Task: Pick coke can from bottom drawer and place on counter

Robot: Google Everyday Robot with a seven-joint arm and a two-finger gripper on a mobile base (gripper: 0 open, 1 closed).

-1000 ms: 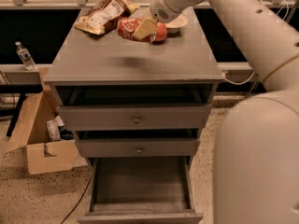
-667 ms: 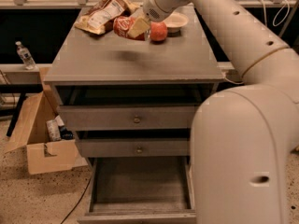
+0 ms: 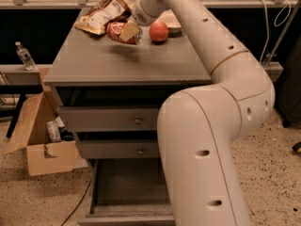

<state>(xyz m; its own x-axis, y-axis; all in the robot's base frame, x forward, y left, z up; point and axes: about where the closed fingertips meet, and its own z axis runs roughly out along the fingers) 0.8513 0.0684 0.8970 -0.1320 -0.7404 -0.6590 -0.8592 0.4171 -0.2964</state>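
Coke can (image 3: 116, 32) is sideways, being released by the gripper (image 3: 128, 31) just above the counter's (image 3: 127, 65) back part, between a crumpled snack bag (image 3: 101, 15) and an apple (image 3: 159, 31), while the bottom drawer (image 3: 127, 185) stands pulled open, showing grey floor.

Dim, warm overhead light; the gripper (image 3: 125, 33), releasing the coke can (image 3: 114, 31), shadows the counter (image 3: 117, 67) beneath.
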